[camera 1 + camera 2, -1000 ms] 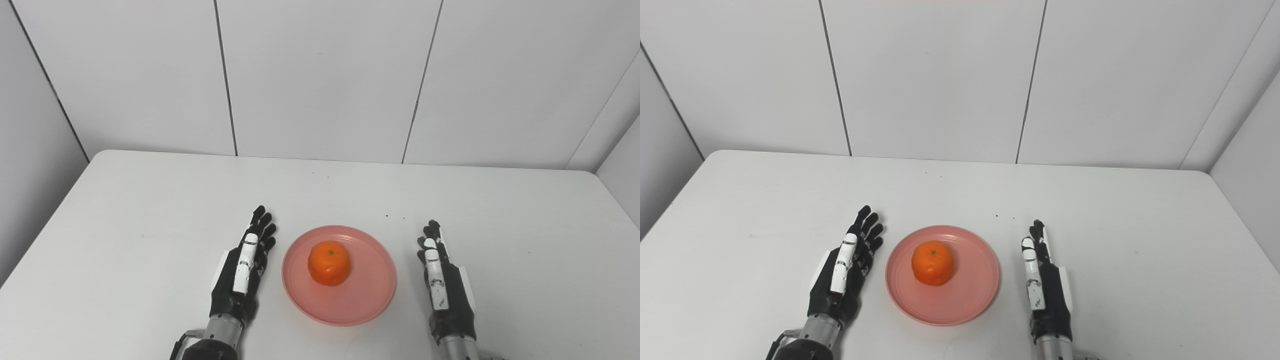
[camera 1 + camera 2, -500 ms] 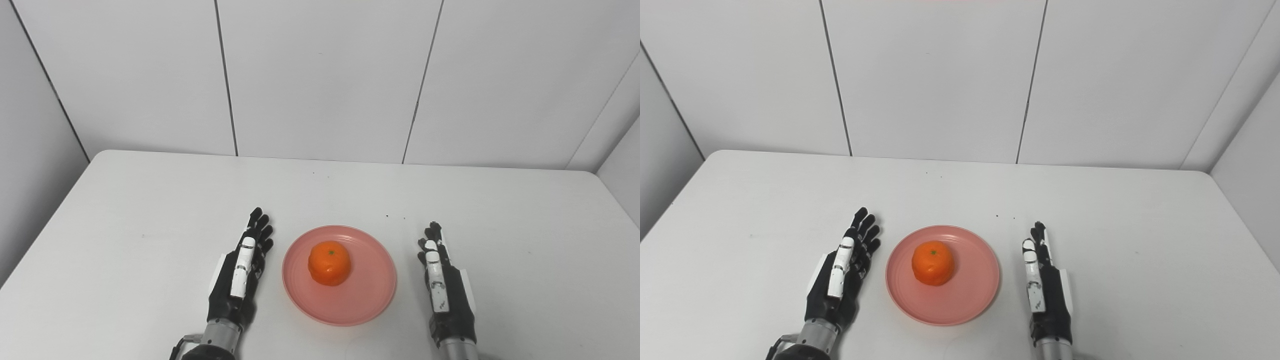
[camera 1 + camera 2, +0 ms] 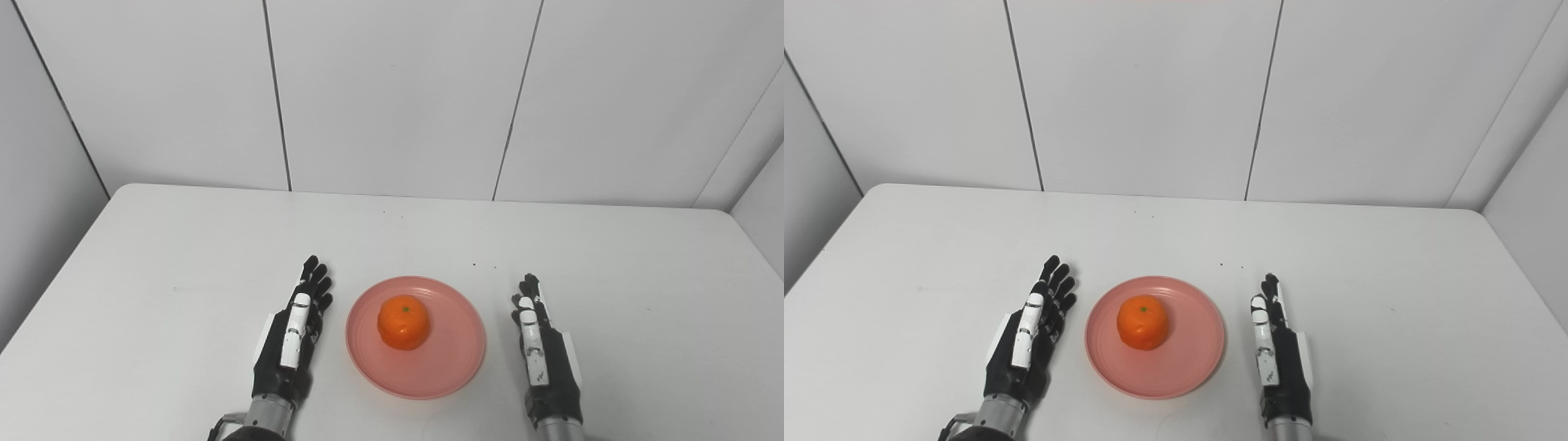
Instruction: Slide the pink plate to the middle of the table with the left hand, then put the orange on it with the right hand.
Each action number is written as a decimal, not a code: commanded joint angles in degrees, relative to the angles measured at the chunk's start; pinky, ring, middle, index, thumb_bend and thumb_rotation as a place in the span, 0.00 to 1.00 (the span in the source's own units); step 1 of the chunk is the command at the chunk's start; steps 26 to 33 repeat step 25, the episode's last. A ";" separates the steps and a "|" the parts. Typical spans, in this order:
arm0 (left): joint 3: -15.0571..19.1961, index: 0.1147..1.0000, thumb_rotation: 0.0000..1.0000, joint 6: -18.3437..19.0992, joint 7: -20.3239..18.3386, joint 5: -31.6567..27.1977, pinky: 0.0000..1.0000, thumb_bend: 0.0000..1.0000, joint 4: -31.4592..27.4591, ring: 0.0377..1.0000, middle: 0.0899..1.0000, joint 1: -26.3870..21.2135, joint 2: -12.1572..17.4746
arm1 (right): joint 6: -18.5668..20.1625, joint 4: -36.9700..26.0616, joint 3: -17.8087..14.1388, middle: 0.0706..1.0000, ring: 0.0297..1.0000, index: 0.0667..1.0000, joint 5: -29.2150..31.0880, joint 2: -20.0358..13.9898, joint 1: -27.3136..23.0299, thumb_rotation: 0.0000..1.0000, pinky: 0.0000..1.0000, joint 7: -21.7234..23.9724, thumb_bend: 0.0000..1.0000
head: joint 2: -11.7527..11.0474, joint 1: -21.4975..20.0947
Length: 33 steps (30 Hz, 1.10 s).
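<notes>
Left hand low over the counter, edge-on with thumb side up, fingers straight and pointing away from the robot, a little apart from each other, holding nothing. It sits just beside the left rim of the pink plate; a narrow strip of counter shows between them, no contact. Right hand mirrors it on the plate's other side: also edge-on, fingers extended forward and slightly spread, empty, near the right rim but apart from it. Whether either hand rests on the surface or floats just above it cannot be told. Pink plate lies flat on the white counter, roughly centred left to right and in the near half. Orange sits on the plate, upright with its small green stem mark on top, slightly left of and behind the plate's centre, touching neither hand. A few small dark specks on the counter beyond the plate. White panelled wall behind the counter's far edge.
</notes>
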 commanded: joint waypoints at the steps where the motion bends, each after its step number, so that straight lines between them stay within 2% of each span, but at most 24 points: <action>1: 0.00 0.99 1.00 0.25 -0.33 -0.19 1.00 0.39 -0.14 0.99 1.00 1.09 0.51 | -1.17 -1.12 0.57 0.98 0.96 0.98 -1.02 0.65 0.52 1.00 0.97 -0.53 0.17 | 0.09 -0.19; 12: -0.41 1.00 1.00 0.53 -0.40 0.09 1.00 0.40 -1.29 0.99 1.00 1.53 0.99 | 0.14 -2.53 1.13 0.98 0.97 0.98 -1.21 1.39 1.03 1.00 0.97 -0.61 0.21 | -0.04 -0.68; 19: -0.68 0.99 1.00 0.43 -0.56 -0.01 1.00 0.39 -1.68 0.99 1.00 1.88 1.25 | 0.60 -3.00 1.26 0.98 0.97 0.98 -1.64 2.06 1.30 1.00 0.97 -0.79 0.19 | -0.40 -0.66; 33: -0.96 0.99 1.00 0.90 -0.27 0.52 1.00 0.40 -2.23 0.99 1.00 2.21 1.30 | 0.07 -3.07 1.44 0.98 0.97 0.98 -2.02 2.07 1.82 1.00 0.97 -0.80 0.20 | -0.38 -0.41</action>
